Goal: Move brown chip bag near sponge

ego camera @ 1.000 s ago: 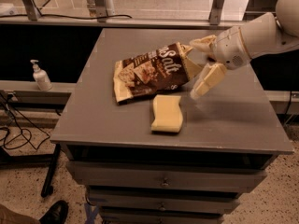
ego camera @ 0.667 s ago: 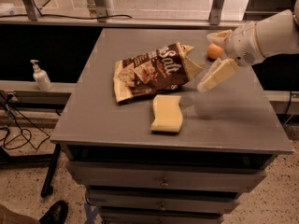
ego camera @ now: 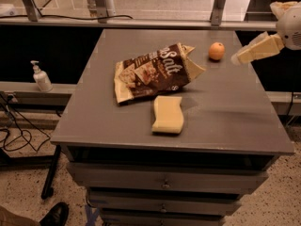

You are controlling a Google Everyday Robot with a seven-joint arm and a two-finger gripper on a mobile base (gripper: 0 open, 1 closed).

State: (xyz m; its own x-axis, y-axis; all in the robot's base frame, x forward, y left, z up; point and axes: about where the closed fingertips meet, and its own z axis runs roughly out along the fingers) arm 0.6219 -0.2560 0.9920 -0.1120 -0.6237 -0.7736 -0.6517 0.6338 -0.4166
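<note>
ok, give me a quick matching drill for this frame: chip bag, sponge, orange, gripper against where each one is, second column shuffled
Things:
1. chip bag
2. sponge
3. orange
4. gripper

Places:
A. in the air at the right side of the table
B. closest to the table's front edge
C. back right of the table top
D. lying in the middle of the table top

Pairs: 1-D, 2-B, 3-C, 4-A
</note>
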